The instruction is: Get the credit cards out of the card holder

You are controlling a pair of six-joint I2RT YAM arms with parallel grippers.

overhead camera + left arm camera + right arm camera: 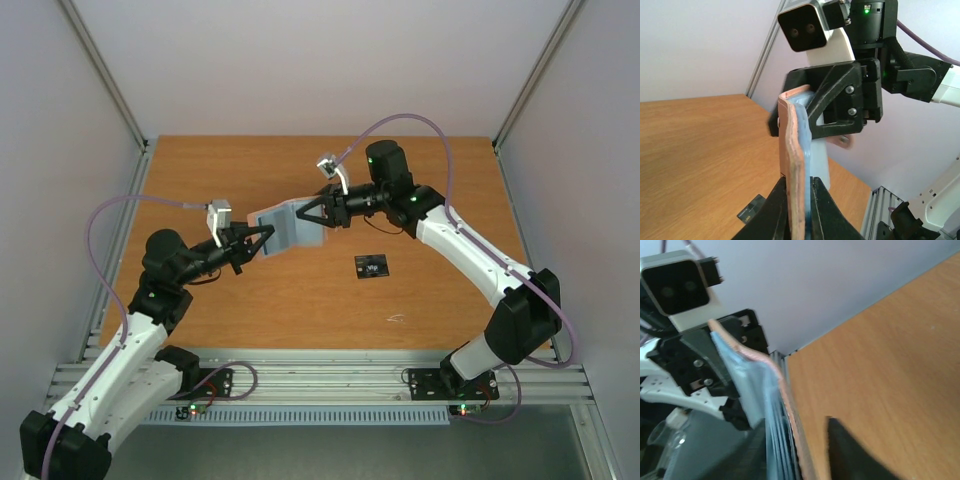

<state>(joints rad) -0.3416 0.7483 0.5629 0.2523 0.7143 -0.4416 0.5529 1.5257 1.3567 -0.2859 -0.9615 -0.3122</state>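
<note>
One black card [372,266] already lies on the tabletop [300,300] at four o'clock of the holder [283,228], held aloft, left claw [262,240] clamped on it, right claw [305,213] apart astride its edge, the rest probably still inside.

card holder [283,228] midair, black card [371,266] on table [250,310]

A bench [250,300] of orange-brown wood grain is seen. One black card [371,266] with white marks is laid flat on it, right of the middle and well apart from every edge. A small pale scuff [395,319] is noted nearer the front edge.
</note>
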